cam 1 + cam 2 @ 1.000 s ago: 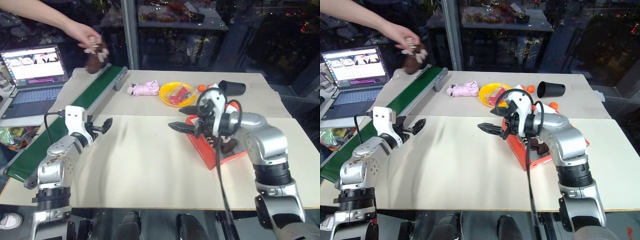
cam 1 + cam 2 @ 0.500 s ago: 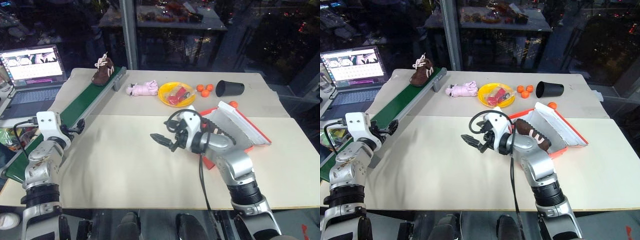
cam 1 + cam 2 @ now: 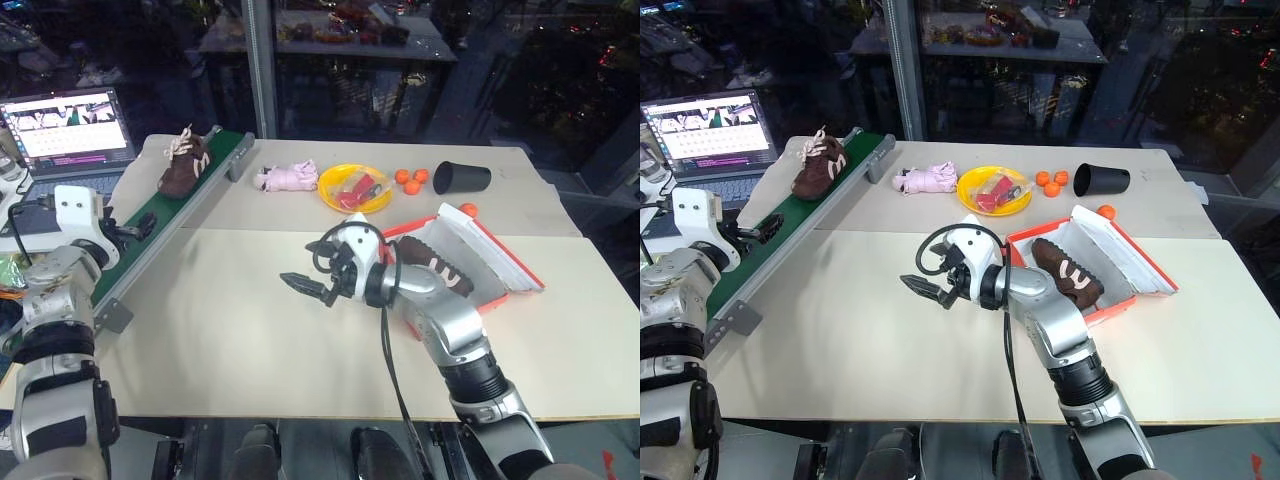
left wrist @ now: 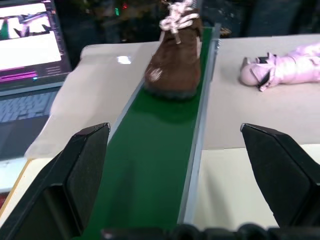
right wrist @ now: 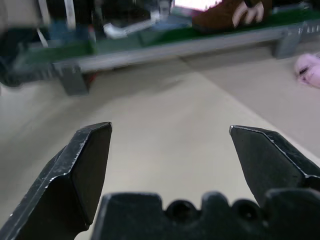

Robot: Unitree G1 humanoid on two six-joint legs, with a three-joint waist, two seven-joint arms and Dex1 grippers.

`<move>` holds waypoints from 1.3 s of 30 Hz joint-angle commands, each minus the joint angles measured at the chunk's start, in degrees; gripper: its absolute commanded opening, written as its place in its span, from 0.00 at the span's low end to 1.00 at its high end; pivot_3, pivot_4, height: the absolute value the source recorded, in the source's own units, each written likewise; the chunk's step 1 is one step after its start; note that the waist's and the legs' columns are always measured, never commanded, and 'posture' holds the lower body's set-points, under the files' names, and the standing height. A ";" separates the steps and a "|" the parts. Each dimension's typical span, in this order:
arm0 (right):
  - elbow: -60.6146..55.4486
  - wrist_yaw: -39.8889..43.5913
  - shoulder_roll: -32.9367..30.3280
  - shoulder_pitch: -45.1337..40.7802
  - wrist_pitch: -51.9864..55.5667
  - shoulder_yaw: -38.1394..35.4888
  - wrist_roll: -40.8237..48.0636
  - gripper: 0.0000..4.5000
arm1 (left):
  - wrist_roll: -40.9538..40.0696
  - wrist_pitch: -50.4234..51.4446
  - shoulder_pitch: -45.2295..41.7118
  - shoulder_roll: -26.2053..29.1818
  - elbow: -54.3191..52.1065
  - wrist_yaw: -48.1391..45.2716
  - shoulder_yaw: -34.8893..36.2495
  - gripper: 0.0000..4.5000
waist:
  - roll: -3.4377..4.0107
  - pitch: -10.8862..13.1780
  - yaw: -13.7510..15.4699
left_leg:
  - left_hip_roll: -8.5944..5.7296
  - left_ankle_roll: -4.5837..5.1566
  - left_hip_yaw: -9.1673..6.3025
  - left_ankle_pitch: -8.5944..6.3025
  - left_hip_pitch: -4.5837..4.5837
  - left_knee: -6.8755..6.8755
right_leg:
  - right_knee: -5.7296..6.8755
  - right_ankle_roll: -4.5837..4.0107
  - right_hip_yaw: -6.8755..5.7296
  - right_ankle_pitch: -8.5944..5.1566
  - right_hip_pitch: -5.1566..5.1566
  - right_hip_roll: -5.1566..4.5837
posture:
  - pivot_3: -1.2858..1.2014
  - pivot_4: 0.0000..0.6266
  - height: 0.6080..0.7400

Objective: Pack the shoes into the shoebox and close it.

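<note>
Left gripper (image 4: 175,165): jaws spread wide, empty, aligned along the green conveyor belt (image 4: 150,165). Second brown shoe (image 4: 176,55) ahead on the belt, well apart from the fingertips; a second earlier held above the belt's far end by a person's hand, since set down and apparently carried closer. Ready for pickup. Right gripper (image 3: 925,290): jaws released, empty, shifted leftward over bare table (image 3: 890,350). First shoe (image 3: 1065,272) lying inside the red-orange shoebox (image 3: 1120,300), lid raised, just behind that arm. Packing judged half complete.
</note>
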 commanded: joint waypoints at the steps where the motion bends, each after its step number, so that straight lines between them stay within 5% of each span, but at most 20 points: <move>1: 0.88 -2.74 -0.14 0.13 -3.61 -1.30 -2.59 0.99 | 0.60 -3.11 -3.84 2.23 3.72 -1.20 0.15 1.00 | -0.02 0.01 -0.09 | 0.00 0.00 0.00 0.00 -0.01 0.00 | 0.01 0.00 0.00 0.00 -0.01 0.00 | 0.52 0.24 1.00; 21: 0.09 -5.98 -2.76 3.12 -3.72 -4.32 -4.36 0.99 | 8.22 -7.13 -13.02 3.55 25.77 3.15 -3.89 1.00 | -0.06 0.02 -0.06 | 0.00 -0.01 0.00 -0.01 -0.08 0.02 | 0.01 0.04 -0.01 -0.02 -0.05 0.01 | 0.52 0.24 1.00; 34: -0.20 -7.23 -3.13 2.10 -1.43 -4.63 -4.33 1.00 | 7.91 -7.83 -14.14 1.19 24.36 0.77 -4.31 0.13 | -0.05 0.02 0.67 | 0.00 -0.06 0.00 0.02 0.00 0.04 | 0.12 0.03 -0.02 -0.02 -0.01 -0.01 | 0.52 0.24 1.00; 39: -0.61 -8.69 -0.59 0.08 0.88 -8.81 -0.40 1.00 | 5.81 -8.06 -18.45 -3.00 16.72 -3.81 -4.99 0.13 | -0.11 0.05 2.21 | 0.00 -0.09 0.00 0.04 -0.15 0.11 | 0.08 0.04 -0.12 -0.02 -0.02 -0.04 | 0.52 0.24 1.00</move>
